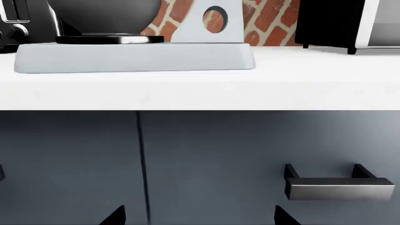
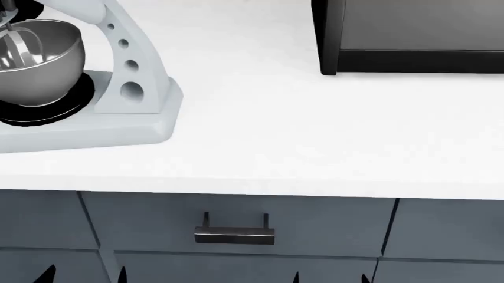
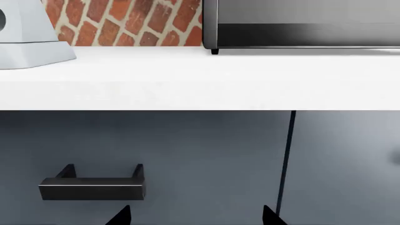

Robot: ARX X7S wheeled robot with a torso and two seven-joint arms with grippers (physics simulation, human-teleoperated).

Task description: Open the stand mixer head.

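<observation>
The stand mixer stands at the counter's left. Its hole-pierced neck (image 2: 126,65) rises from a pale base (image 2: 87,131). The stand mixer head is almost wholly cut off by the head view's top edge; only its pale underside shows, and its metal beater (image 2: 18,47), down in the steel bowl (image 2: 47,68). The left wrist view shows the neck (image 1: 216,21), base (image 1: 134,57) and bowl (image 1: 106,14), but not the head. My left gripper (image 1: 200,218) and right gripper (image 3: 196,218) are open and empty, low in front of the drawer fronts, below counter height and well away from the mixer.
A black appliance (image 2: 409,35) stands at the counter's back right. A black toaster (image 1: 12,23) is behind the mixer. A drawer handle (image 2: 235,234) juts out under the white counter edge (image 2: 315,191), between my grippers. The back wall is brick (image 3: 125,21).
</observation>
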